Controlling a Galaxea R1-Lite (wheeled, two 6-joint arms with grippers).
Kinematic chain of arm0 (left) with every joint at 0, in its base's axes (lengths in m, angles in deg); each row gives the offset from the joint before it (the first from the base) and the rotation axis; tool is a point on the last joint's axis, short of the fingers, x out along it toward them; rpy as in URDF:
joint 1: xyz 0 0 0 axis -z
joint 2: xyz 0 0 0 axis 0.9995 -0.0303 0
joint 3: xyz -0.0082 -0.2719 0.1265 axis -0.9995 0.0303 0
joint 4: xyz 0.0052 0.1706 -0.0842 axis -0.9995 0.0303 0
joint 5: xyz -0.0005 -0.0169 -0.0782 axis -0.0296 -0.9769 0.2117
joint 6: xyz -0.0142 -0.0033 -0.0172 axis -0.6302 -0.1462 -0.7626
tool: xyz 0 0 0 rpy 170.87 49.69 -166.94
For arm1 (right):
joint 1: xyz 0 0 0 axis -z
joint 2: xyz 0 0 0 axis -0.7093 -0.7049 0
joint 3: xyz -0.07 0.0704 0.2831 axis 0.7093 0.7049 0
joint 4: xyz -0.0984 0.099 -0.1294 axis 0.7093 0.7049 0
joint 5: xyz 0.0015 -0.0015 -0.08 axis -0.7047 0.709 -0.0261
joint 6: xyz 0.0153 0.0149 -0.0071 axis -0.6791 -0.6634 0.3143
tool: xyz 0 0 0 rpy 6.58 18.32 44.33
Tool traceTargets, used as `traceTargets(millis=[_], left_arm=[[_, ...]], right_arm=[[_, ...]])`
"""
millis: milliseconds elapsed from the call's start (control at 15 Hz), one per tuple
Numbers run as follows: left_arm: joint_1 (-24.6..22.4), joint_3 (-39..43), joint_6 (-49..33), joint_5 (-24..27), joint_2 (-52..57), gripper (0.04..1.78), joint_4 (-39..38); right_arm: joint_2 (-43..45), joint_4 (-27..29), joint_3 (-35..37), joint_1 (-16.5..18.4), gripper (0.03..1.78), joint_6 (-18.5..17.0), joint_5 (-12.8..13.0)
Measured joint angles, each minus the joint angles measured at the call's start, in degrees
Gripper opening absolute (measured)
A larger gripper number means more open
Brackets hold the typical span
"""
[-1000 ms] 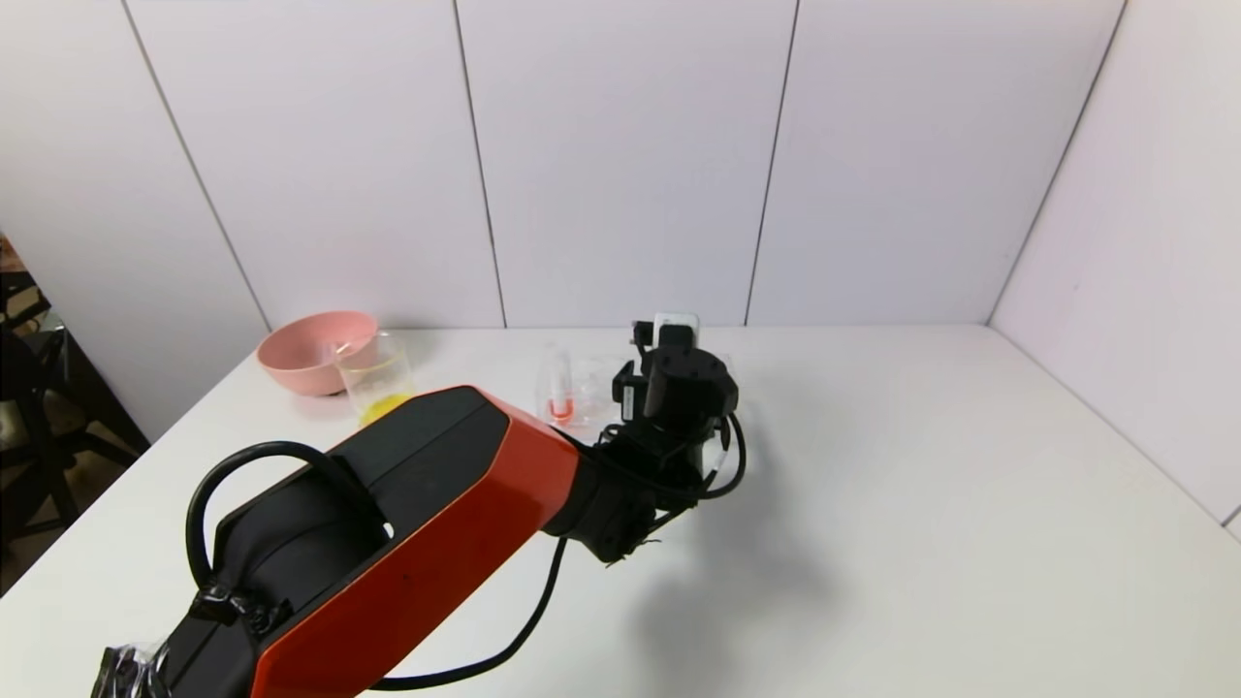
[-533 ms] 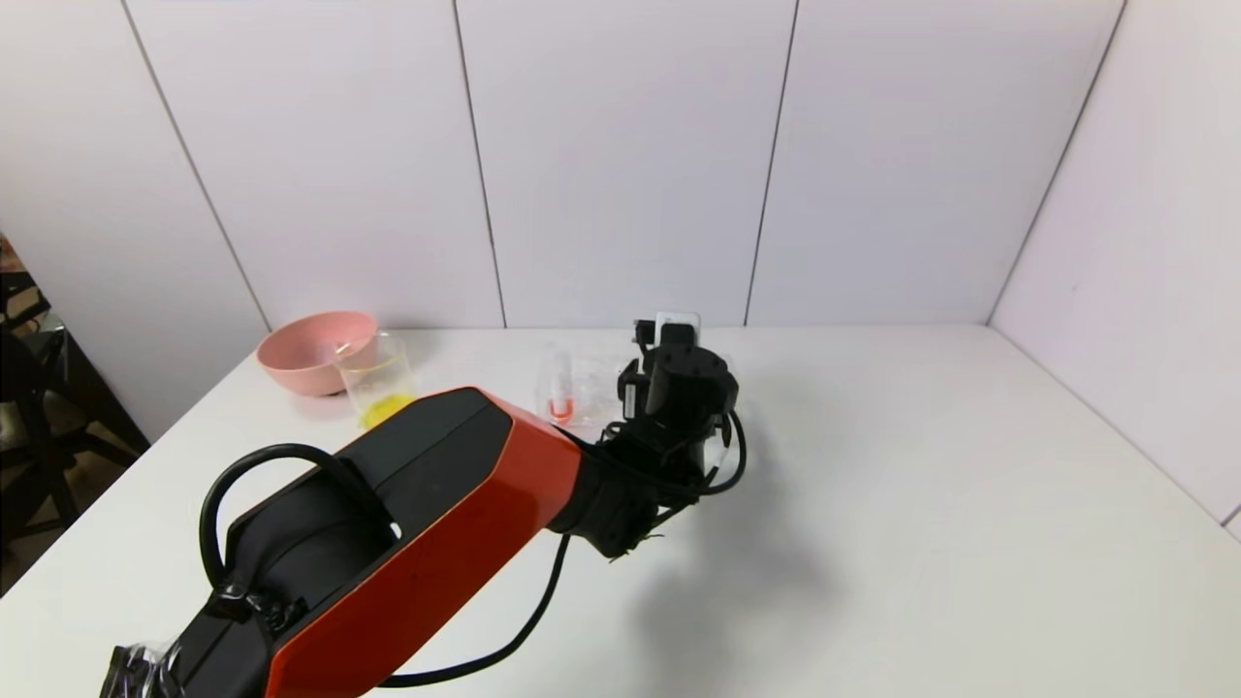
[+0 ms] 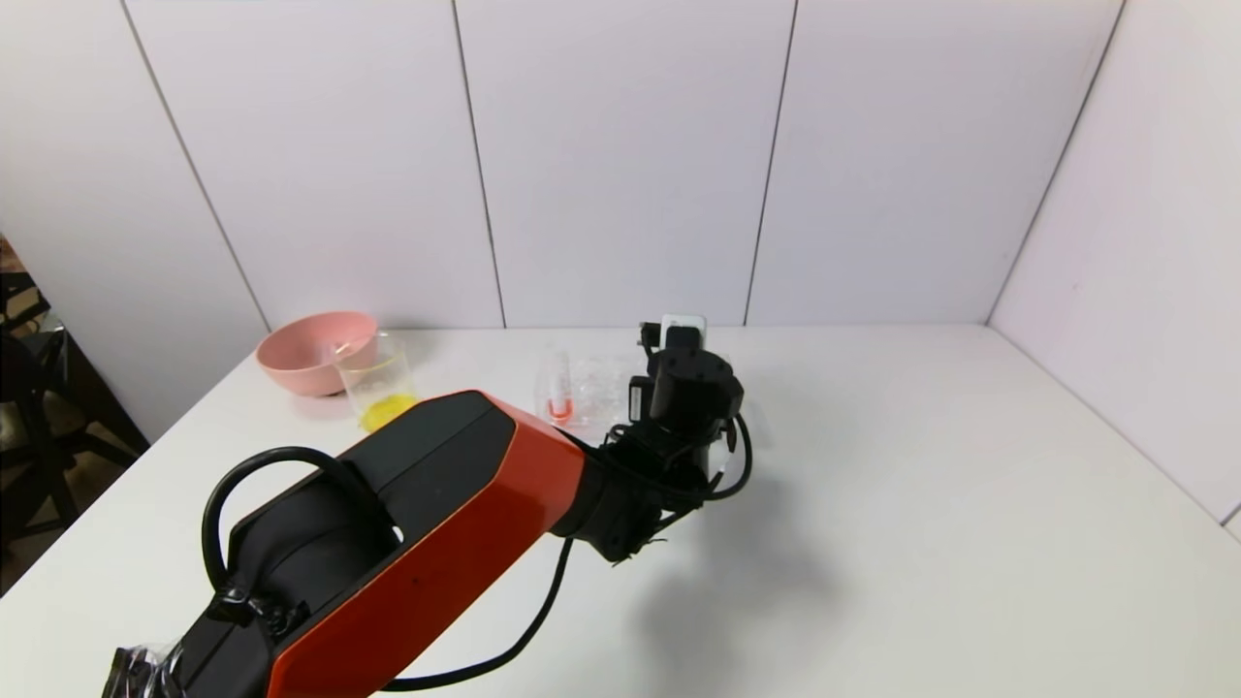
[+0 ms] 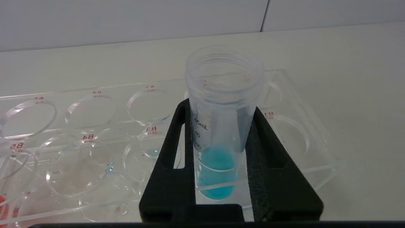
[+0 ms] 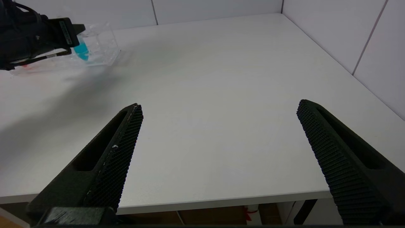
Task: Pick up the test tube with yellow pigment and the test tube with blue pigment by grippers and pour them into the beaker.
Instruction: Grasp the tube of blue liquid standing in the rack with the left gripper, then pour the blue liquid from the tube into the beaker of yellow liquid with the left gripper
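Observation:
The test tube with blue pigment (image 4: 218,171) stands upright in a hole next to the end column of a clear rack (image 4: 95,107). My left gripper (image 4: 220,106) is shut on it, one black finger pressed on each side of the tube. In the head view the left wrist (image 3: 684,383) hides the tube. The tube's blue tip also shows in the right wrist view (image 5: 81,50). The beaker (image 3: 376,383) stands at the back left with yellow liquid in its bottom. The test tube with yellow pigment is not in view. My right gripper (image 5: 220,104) is open and empty above the table's front edge.
A red-tipped tube (image 3: 557,388) stands in the left part of the rack (image 3: 596,378). A pink bowl (image 3: 310,351) sits just behind the beaker. The white table (image 3: 921,465) stretches to the right, with white walls behind and to the right.
My left gripper has shifted a little to the right at the rack. The beaker, the bowl and the red-tipped tube have not moved.

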Motion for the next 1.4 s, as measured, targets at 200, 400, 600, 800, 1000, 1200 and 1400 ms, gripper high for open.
traceTargets(millis=[200, 400, 600, 800, 1000, 1200, 1400], left_arm=[[0.0, 0.1, 0.1, -0.2, 0.1, 0.46, 0.0], [0.1, 0.1, 0.3, -0.2, 0.3, 0.46, 0.1], [0.1, 0.0, 0.5, -0.4, 0.6, 0.46, 0.0], [0.3, 0.0, 0.9, -0.5, 1.2, 0.46, 0.1], [0.5, 0.2, 1.8, -0.5, 2.5, 0.46, 0.5], [0.9, 0.4, 2.2, -0.5, 4.1, 0.46, 0.6], [1.2, 0.2, 3.7, -0.5, 5.4, 0.46, 0.3]], right_arm=[[0.0, 0.0, 0.0, 0.0, 1.77, 0.0, 0.0], [0.0, 0.0, 0.0, 0.0, 1.77, 0.0, 0.0], [0.0, 0.0, 0.0, 0.0, 1.77, 0.0, 0.0], [0.0, 0.0, 0.0, 0.0, 1.77, 0.0, 0.0], [0.0, 0.0, 0.0, 0.0, 1.77, 0.0, 0.0], [0.0, 0.0, 0.0, 0.0, 1.77, 0.0, 0.0], [0.0, 0.0, 0.0, 0.0, 1.77, 0.0, 0.0]])
